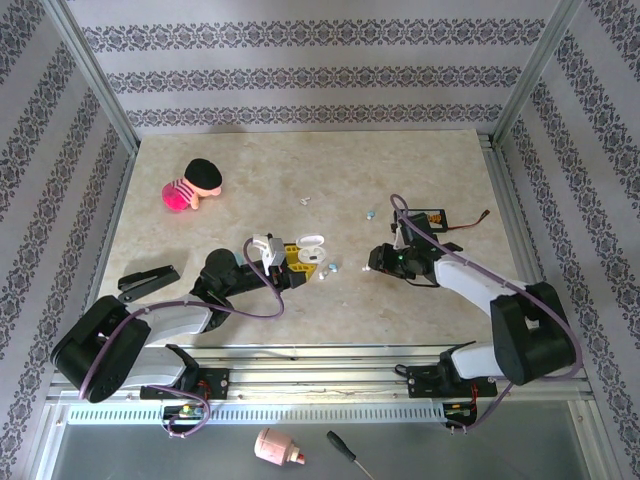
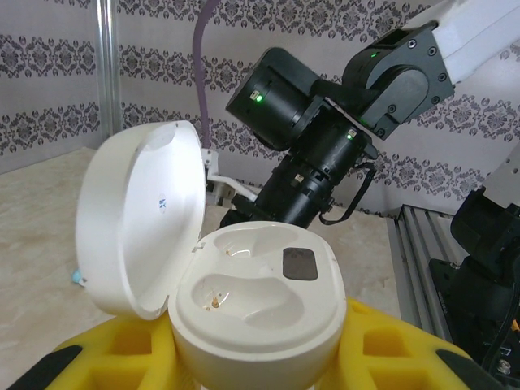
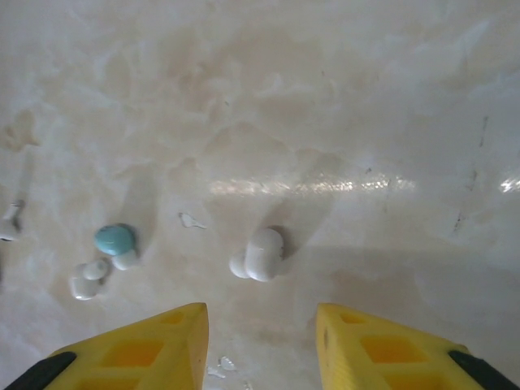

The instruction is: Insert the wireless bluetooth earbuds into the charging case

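My left gripper (image 1: 290,256) is shut on the white charging case (image 1: 311,247). Its yellow fingers (image 2: 390,345) clamp the base (image 2: 256,305) from both sides. The lid (image 2: 138,215) stands open to the back, and both wells are empty. My right gripper (image 3: 262,341) hovers low over the table, open, with nothing between its yellow fingers (image 3: 154,349). A white earbud (image 3: 258,253) lies just beyond its tips. A pale blue earbud (image 3: 114,240) and another white one (image 3: 88,280) lie to the left. In the top view my right gripper (image 1: 372,262) sits right of the loose earbuds (image 1: 328,272).
A pink plush toy (image 1: 192,184) lies at the back left and a black clip (image 1: 148,279) near the left arm. An orange-and-black item (image 1: 435,216) sits behind the right arm. More small buds lie farther back (image 1: 305,201). The right arm's wrist (image 2: 325,154) is off to the right of the case.
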